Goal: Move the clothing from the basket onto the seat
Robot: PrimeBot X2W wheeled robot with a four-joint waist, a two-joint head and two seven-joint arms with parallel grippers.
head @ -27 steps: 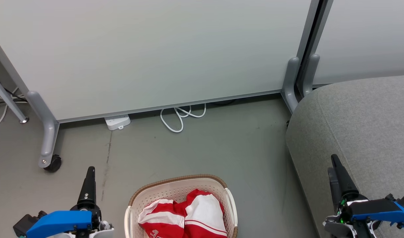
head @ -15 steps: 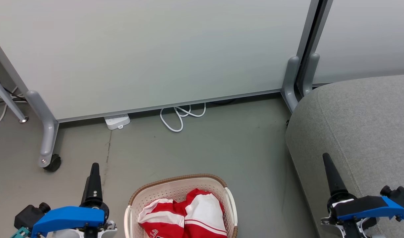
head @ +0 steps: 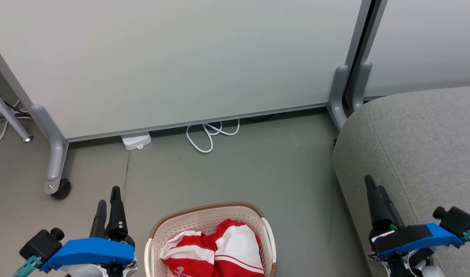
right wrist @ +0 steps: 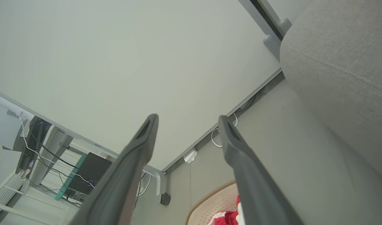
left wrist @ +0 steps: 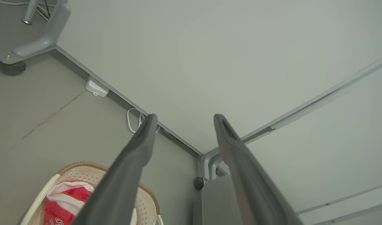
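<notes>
The cream basket [head: 210, 219] with a brown rim stands on the floor at the bottom middle of the head view. The red and white clothing [head: 215, 252] lies bunched inside it. The grey seat [head: 423, 146] fills the right side. My left gripper [head: 109, 195] hangs open to the left of the basket, holding nothing. My right gripper [head: 374, 183] is open and empty at the seat's left edge, right of the basket. In the left wrist view the open gripper [left wrist: 185, 117] points over the basket [left wrist: 84, 165], clothing [left wrist: 64, 203] and seat [left wrist: 216, 200]. The right wrist view's gripper [right wrist: 188, 117] shows the seat [right wrist: 341, 62] and basket [right wrist: 209, 200].
Pale partition panels [head: 173, 57] stand behind on grey legs, one with a black caster [head: 62, 188]. A white power strip [head: 136, 141] and a looped white cable [head: 210, 134] lie at the panel's foot. Grey floor [head: 258, 173] lies between basket and panels.
Both wrists have turned, so each gripper's two fingers now show apart. The left gripper has shifted right and a little forward, and the right gripper has shifted left. Basket and clothing are unmoved.
</notes>
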